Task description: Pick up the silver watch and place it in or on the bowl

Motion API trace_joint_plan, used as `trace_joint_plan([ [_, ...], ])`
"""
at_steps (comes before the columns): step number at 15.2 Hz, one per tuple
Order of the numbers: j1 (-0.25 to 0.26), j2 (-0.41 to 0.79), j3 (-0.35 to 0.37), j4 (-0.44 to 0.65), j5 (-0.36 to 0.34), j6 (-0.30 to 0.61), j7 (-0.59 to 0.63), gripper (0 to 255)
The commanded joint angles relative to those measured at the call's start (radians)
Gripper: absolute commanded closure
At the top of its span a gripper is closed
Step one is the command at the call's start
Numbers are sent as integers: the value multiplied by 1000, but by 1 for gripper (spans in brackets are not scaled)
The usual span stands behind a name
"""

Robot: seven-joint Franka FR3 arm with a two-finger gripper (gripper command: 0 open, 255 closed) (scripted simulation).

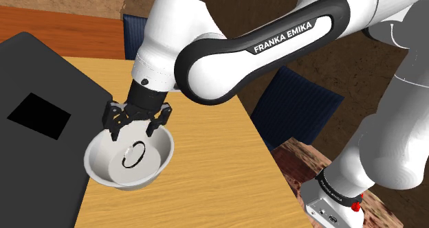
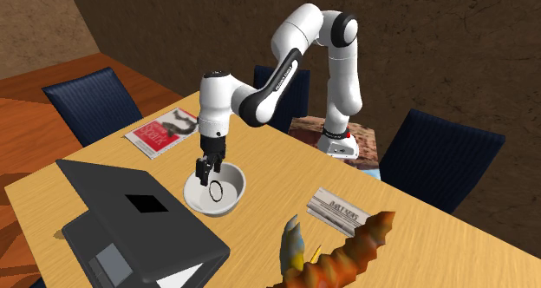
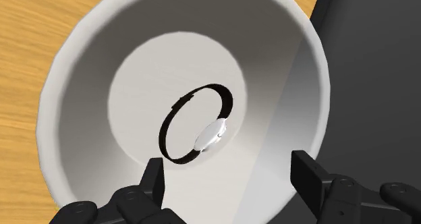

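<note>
Watch (image 3: 195, 125) sits in the bowl (image 3: 74, 88) beneath the downward-pointing, wide-open gripper (image 3: 228, 163)

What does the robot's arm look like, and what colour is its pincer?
The arm is fat, round and shiny white, with dark bands at its joints. White letters on one dark band spell FRANKA EMIKA. Its pincer is all black, with two blocky fingers. Near the arm's foot sits a small red knob.
</note>
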Motion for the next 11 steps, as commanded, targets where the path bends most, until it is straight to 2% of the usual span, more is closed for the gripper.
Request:
trace_joint_plan([
  [1, 0, 0, 0, 0, 0, 0, 0, 0],
  [4, 0, 0, 0, 0, 0, 0, 0, 0],
  [8, -43, -105, 18, 6, 80, -100, -52, 0],
  [11, -42, -105, 17, 6, 80, -100, -53, 0],
])
